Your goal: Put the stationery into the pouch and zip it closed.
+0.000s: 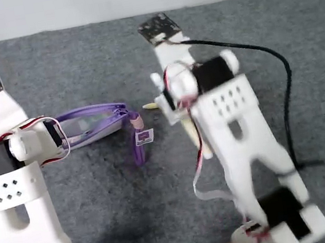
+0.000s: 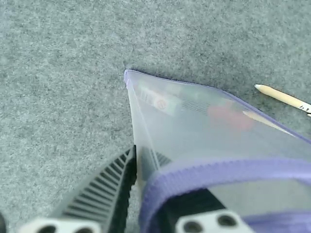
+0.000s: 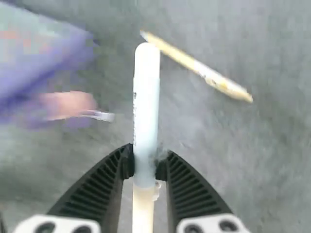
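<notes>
Left wrist view showed us the left tool [image 2: 146, 194] clamped on one end of the pouch [image 2: 194, 131], which lay toward the table's [image 2: 58, 73] left edge. We saw the right tool [image 3: 145, 167] clamped on a white pen [image 3: 146, 97], near a pencil [image 3: 199, 68] on the table.

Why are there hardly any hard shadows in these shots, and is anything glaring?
High view: soft, faint shadows lie on the carpet by the cable, suggesting diffuse overhead light. Left wrist view: the pouch has a frosted wall that lets light through, with no glare. Right wrist view: the pen in the right gripper looks evenly bright, with no sharp highlight.
</notes>
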